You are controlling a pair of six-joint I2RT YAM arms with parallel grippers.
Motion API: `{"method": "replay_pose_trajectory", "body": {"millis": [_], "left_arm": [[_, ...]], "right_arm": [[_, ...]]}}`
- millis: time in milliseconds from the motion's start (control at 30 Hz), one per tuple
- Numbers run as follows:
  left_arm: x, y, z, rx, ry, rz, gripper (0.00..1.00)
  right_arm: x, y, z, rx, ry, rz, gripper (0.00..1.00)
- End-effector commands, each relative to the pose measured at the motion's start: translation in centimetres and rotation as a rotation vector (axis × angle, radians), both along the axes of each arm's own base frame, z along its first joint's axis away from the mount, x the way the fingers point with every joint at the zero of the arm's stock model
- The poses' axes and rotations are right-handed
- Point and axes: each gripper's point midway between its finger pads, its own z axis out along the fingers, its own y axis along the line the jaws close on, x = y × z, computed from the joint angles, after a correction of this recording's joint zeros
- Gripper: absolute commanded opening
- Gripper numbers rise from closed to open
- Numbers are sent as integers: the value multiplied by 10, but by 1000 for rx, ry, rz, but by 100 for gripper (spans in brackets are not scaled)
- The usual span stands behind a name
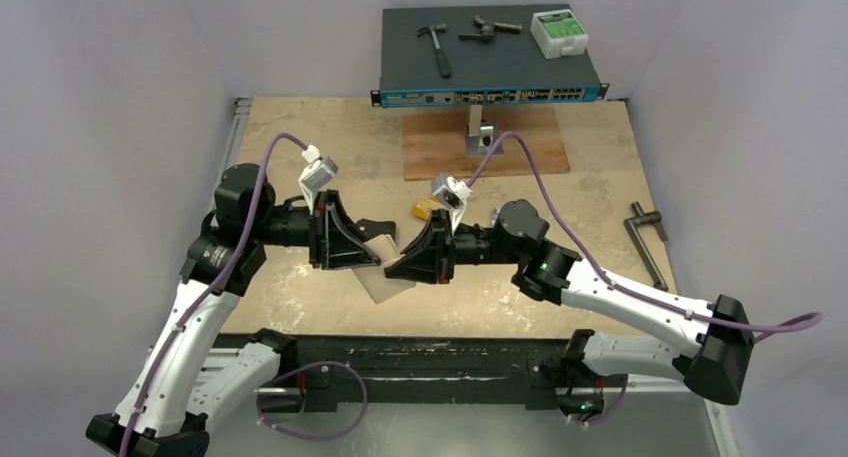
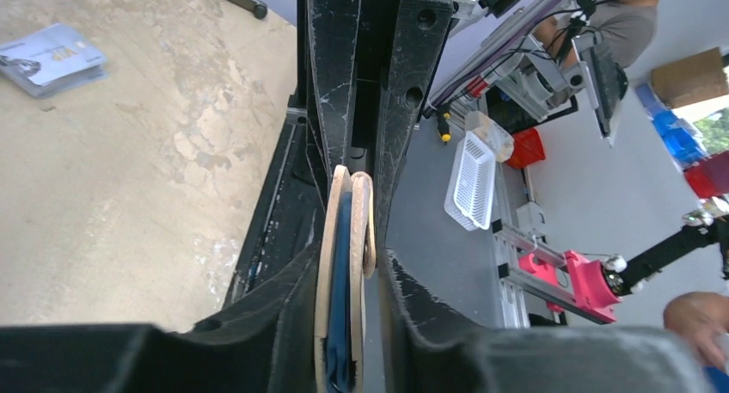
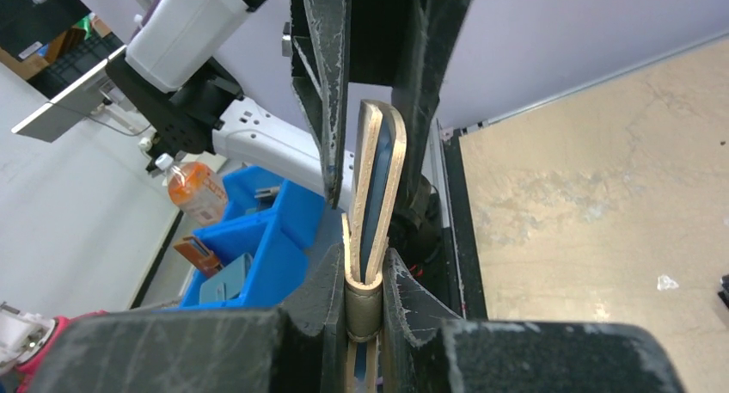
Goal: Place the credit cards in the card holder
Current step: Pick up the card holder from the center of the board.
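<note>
The tan card holder [image 1: 386, 283] is held folded above the table's middle, between both grippers. My left gripper [image 1: 366, 253] is shut on its left side and my right gripper [image 1: 402, 263] on its right side. In the left wrist view the holder [image 2: 325, 238] stands edge-on between my fingers [image 2: 348, 277], with blue lining inside. In the right wrist view the holder [image 3: 392, 152] is edge-on too, and my gripper [image 3: 363, 277] pinches it at the snap tab [image 3: 364, 305]. Orange-gold credit cards [image 1: 424, 209] lie behind the right wrist. Silvery blue-grey cards [image 2: 52, 58] lie on the table.
A network switch [image 1: 490, 82] at the back carries a hammer [image 1: 436, 47], a clamp piece [image 1: 490, 29] and a white box [image 1: 558, 32]. A wooden board [image 1: 485, 145] lies before it. A metal handle [image 1: 647, 239] lies at the right.
</note>
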Motion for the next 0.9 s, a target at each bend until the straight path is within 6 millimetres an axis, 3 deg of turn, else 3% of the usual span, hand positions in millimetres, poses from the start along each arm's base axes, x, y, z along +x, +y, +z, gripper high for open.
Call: {"method": "replay_pose_trajectory", "body": {"millis": [0,100,233,333,367,467,567,700,867], "left_arm": [[3,3,7,13,-101,44,23],[5,4,2,24,-85,72,12],[25,8,-10,70,-58,215,0],[53,18,-26,142,-5,400,0],[67,24,-34,178,22,493,0],[83,34,-45,225,90,611,0],[96,41,-50,241,157,712,0],[105,45,-57,257,213,778,0],[102,43,-64,241,277,779,0]], "right_arm": [[0,-3,17,14,-54,-5,0],[6,-4,15,-1,-46,-44,1],[34,-9,14,-46,-36,-210,53],[66,-25,13,-108,-30,-424,67],[84,-37,14,-125,-40,-548,68],[99,-53,15,-145,-47,-665,69],[103,-52,2,-213,-42,-723,71],[97,-34,-11,-286,-83,-797,69],[83,0,-19,-349,-173,-845,66]]}}
